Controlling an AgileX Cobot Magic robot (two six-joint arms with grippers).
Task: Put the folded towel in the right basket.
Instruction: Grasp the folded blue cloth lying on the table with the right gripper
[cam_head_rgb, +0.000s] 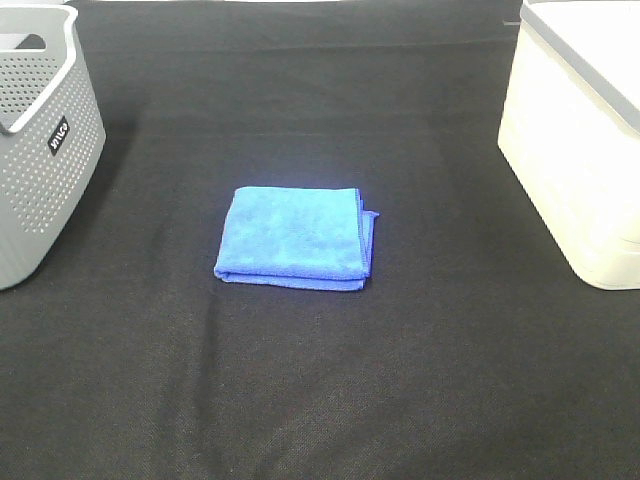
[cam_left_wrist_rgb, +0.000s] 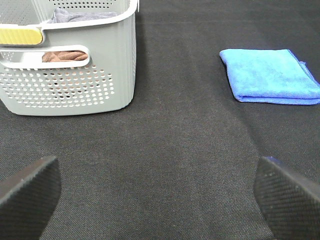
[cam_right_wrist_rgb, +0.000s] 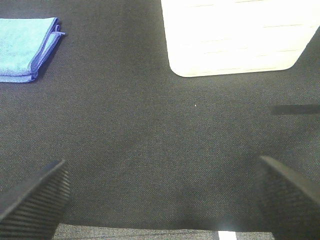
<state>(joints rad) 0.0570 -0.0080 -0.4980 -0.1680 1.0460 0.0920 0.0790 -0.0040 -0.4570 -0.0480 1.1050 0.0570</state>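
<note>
grey basket (cam_head_rgb: 45, 170) far left | brown cloth (cam_left_wrist_rgb: 62, 56) inside | black table cover (cam_head_rgb: 320, 390)

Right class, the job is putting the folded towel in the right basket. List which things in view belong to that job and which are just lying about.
Belongs to the job:
blue folded towel, mid-table
white basket, on the right

Just lying about:
grey basket, on the left
brown cloth, inside the grey basket

Lab-style test setup, black cloth cover (cam_head_rgb: 320, 400), grey basket (cam_head_rgb: 40, 180), white basket (cam_head_rgb: 570, 170)
</note>
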